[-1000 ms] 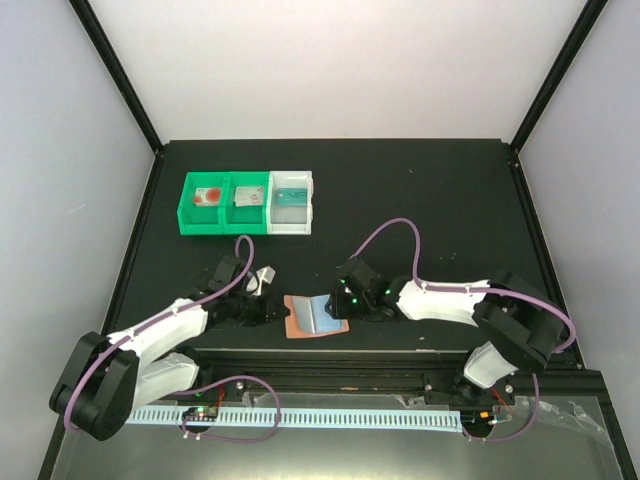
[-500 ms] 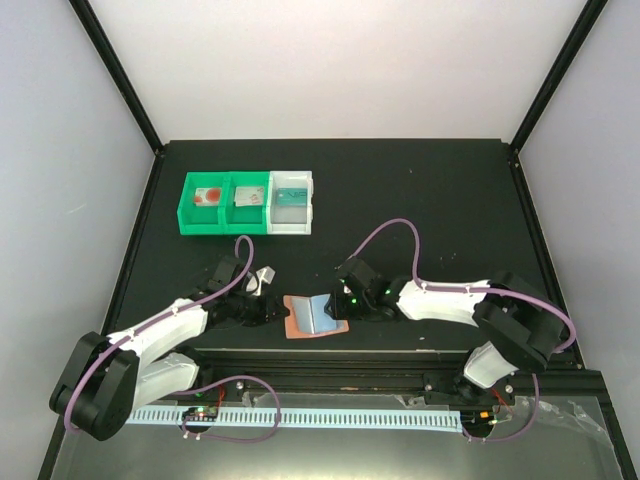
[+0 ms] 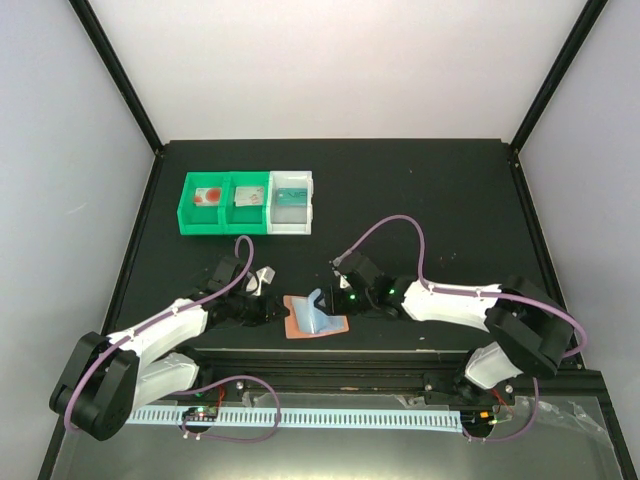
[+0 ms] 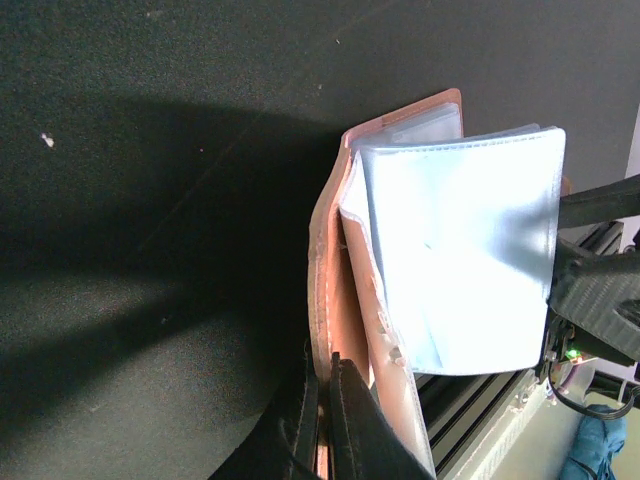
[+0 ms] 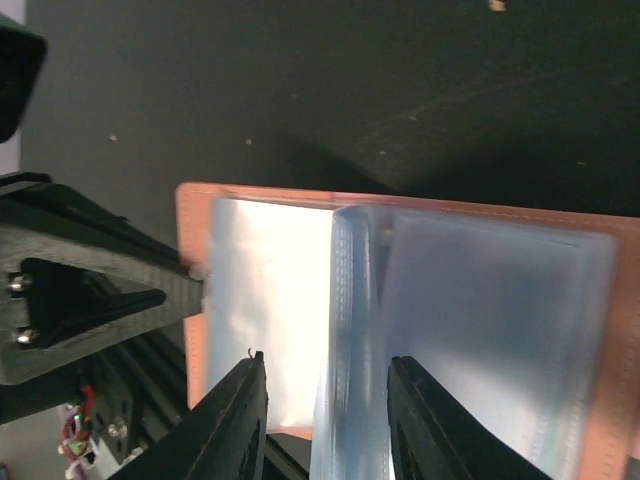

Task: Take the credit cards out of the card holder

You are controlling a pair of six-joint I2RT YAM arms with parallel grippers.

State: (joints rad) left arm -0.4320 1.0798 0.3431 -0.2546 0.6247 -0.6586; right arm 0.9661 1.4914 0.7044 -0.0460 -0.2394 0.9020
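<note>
The salmon-pink card holder [image 3: 312, 318] lies open near the table's front edge, a light-blue sleeve page standing up in its middle. My left gripper [image 3: 272, 310] is shut on the holder's left cover edge [image 4: 335, 290], fingers pinching the pink flap. My right gripper [image 3: 340, 296] is open over the holder; in the right wrist view its fingers [image 5: 245, 400] straddle the upright sleeve page [image 5: 350, 330] without clamping it. A white card with a red disc [image 3: 208, 195], another card [image 3: 248, 198] and a teal card [image 3: 292, 194] lie in the bins. No card shows inside the sleeves.
Two green bins [image 3: 225, 225] and a white bin [image 3: 291, 224] stand in a row at the back left. A small pale scrap [image 3: 264, 276] lies beside the left arm. The metal rail [image 3: 330, 360] runs just in front of the holder.
My right gripper has shifted slightly left and back over the holder, and a blue sleeve page now stands up where it lay flat. The left gripper has not moved.
</note>
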